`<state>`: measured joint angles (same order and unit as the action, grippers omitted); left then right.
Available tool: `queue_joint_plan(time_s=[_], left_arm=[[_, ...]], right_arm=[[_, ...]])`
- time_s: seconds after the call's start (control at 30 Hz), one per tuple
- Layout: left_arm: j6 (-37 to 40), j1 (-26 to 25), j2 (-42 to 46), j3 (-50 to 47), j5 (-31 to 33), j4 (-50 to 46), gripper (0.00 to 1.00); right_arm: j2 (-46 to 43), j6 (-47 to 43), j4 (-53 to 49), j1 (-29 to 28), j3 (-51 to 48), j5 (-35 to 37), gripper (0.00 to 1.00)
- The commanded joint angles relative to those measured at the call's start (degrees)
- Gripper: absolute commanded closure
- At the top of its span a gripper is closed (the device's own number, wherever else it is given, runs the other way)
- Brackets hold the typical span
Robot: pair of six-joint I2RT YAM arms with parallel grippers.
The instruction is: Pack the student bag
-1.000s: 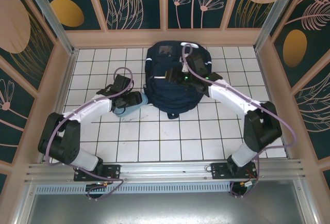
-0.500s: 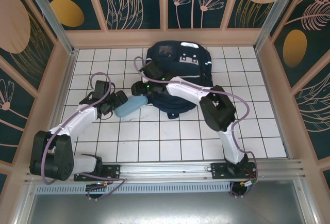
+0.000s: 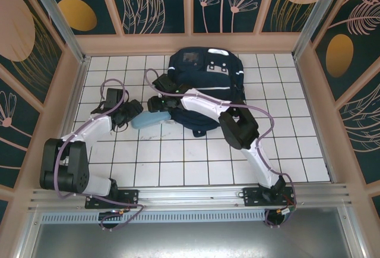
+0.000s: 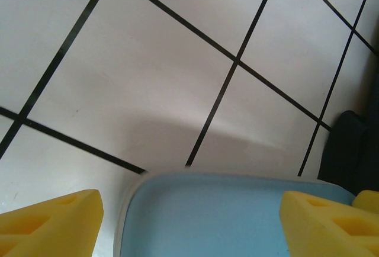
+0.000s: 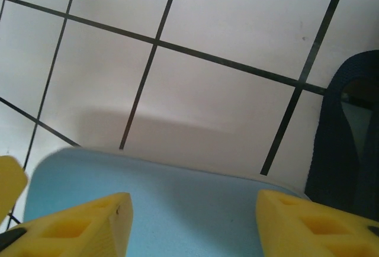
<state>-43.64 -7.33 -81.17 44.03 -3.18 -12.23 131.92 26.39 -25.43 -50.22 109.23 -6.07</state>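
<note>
Far left in the overhead view: the left gripper (image 3: 132, 117), low over the white tiled table (image 3: 178, 157) and pointing right at the near end of a light-blue case (image 3: 149, 119). Open. In the left wrist view, yellow foam fingers (image 4: 50, 221) spread wide, with a sliver of tile between the left one and the case's rounded corner and the right one overlapping the case's top face. No telling whether either one touches it.

Next along: the case itself, flat on the tiles and slightly slanted, its right end farther from the arm bases and right up by the bag's near left edge.

Over that right end: the right gripper (image 3: 158, 108), stretched across from the other side and pointing down at the case. Also open. In the right wrist view, yellow foam pads (image 5: 320, 221) well apart, with the pale blue face wider than the gap between them. Contact impossible to judge.

Right again: the student bag (image 3: 202, 71), lying flat at the far middle of the table, close to the back wall. Navy, with grey patches at its far end and the right arm's white link crossing its near half. At the right edge of the right wrist view, a dark webbing strap (image 5: 328, 132) on the tiles beside the case.
</note>
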Motion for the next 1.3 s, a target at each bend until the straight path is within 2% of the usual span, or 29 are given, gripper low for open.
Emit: queue_joint_plan(time_s=[0.0,0.17,0.3,0.43,0.5,0.57,0.7,0.97,1.13,1.27], left_arm=[[-2.72,0.13,4.30,-3.52,-1.23,-1.48,0.23],[-6.97,0.05,9.86,-9.30,-6.68,0.03,0.24],[-9.84,-0.05,11.72,-12.41,-11.18,2.96,0.25],[-11.87,-0.13,12.50,-13.58,-13.69,5.42,0.25],[-12.51,-0.23,13.47,-13.96,-12.69,5.14,0.25],[-12.70,-0.20,14.55,-14.09,-11.04,3.79,0.24],[-12.74,-0.47,16.35,-14.22,-8.86,0.41,0.26],[-13.57,-1.02,17.89,-16.34,-8.81,0.75,0.26],[-12.98,-1.02,17.45,-15.24,-6.88,0.72,0.24],[-12.74,-0.99,16.24,-15.31,-7.10,1.37,0.24]], right_arm=[[-3.73,-0.83,-6.85,-1.17,-5.51,0.34,0.41],[-11.13,0.45,-2.91,-1.72,-14.31,-8.19,0.40],[-13.74,-0.66,-2.55,-1.73,-15.10,-13.18,0.40],[-14.20,-3.28,-2.47,-1.47,-14.46,-6.08,0.39],[-12.46,-4.77,-2.92,-1.46,-13.56,-3.21,0.38],[-10.77,-6.05,-2.93,-1.56,-12.94,-3.53,0.35],[-9.61,-6.66,-0.79,-1.81,-14.72,-6.64,0.26],[-11.48,-8.82,0.62,-3.22,-18.76,-17.20,0.25],[-11.52,-14.19,-0.29,-4.98,-19.29,-12.67,0.24],[-9.71,-15.81,-0.16,-5.24,-17.42,-13.09,0.23]])
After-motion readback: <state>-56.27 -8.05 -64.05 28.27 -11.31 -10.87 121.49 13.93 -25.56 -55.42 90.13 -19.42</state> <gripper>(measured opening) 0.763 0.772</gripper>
